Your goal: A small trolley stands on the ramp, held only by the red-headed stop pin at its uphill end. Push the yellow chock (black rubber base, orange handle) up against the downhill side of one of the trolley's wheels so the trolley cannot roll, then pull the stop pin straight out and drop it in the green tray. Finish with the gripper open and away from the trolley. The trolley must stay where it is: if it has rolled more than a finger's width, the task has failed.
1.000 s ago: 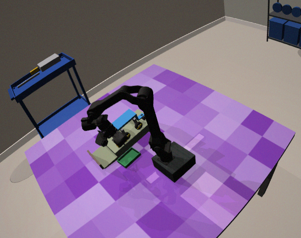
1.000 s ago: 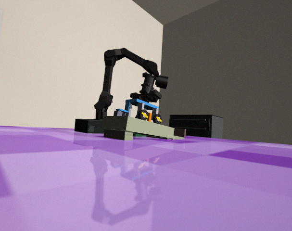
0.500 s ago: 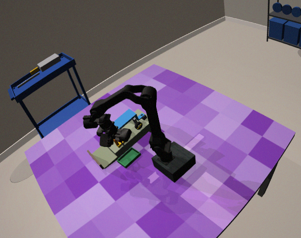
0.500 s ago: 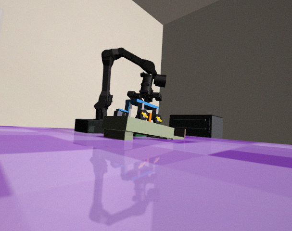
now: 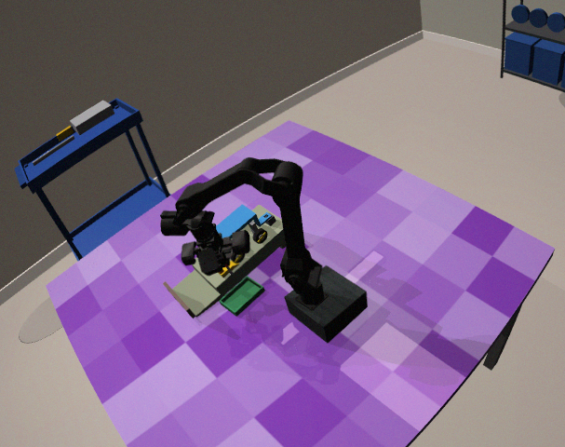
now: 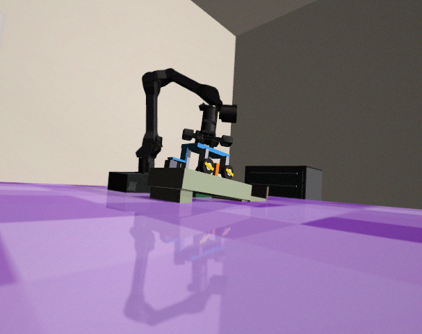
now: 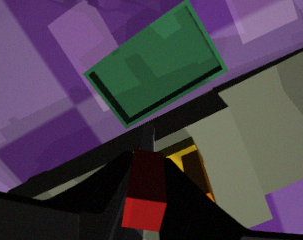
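My gripper is shut on the red-headed stop pin, whose grey tip points towards the green tray. The gripper hangs above the lower part of the ramp, beside the tray in the wrist view. The blue-topped trolley stands on the ramp, partly hidden by the arm in the top view. The yellow chock sits by the trolley's near downhill wheel; its orange handle stands upright. The gripper hides whether chock and wheel touch.
The green tray lies on the purple table beside the ramp's lower part. A raised end board closes the ramp's foot. The black arm base stands beyond the tray from the ramp.
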